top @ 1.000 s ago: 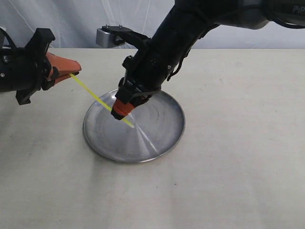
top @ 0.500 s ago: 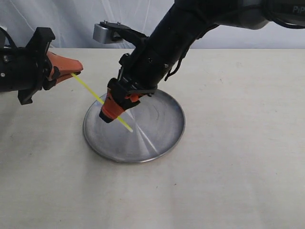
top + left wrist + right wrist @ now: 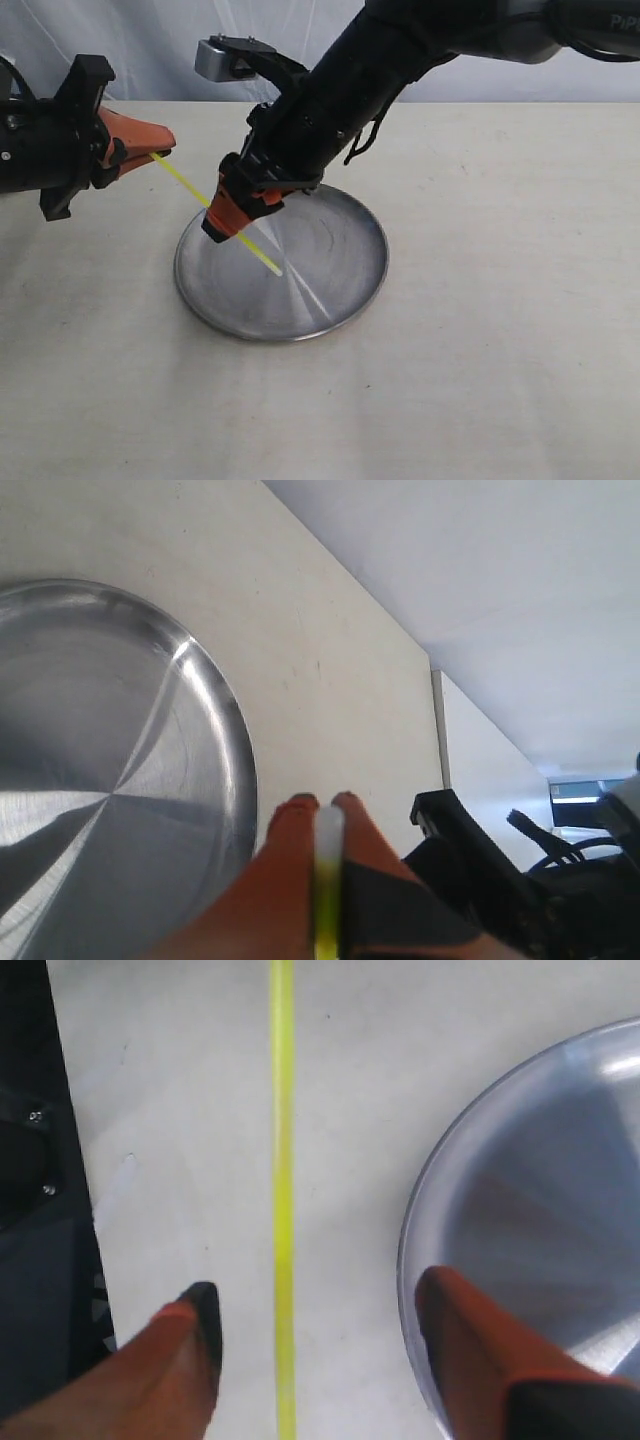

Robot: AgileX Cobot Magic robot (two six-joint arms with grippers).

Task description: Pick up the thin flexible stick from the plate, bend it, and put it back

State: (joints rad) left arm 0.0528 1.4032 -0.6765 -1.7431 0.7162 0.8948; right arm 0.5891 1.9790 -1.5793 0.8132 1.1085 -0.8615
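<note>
The thin yellow-green stick [image 3: 190,188] slopes straight from my left gripper [image 3: 160,142] down to the steel plate [image 3: 340,290], its low end over the plate's middle. My left gripper [image 3: 320,805] is shut on the stick's [image 3: 326,900] upper end. My right gripper [image 3: 222,228] hangs over the plate's left rim, open. In the right wrist view the stick [image 3: 284,1190] runs between the orange fingers [image 3: 195,1335] of that gripper [image 3: 318,1302] without touching either. The plate's rim [image 3: 420,1210] lies under one finger.
The plate rests on a pale beige tabletop [image 3: 500,350]. A white backdrop [image 3: 180,40] hangs behind. My right arm's black body [image 3: 370,70] crosses above the plate from the upper right. In the left wrist view the plate [image 3: 110,770] fills the lower left.
My right gripper has moved left and up along the stick, from over the plate's middle to its left rim. The left gripper and stick have held still.
</note>
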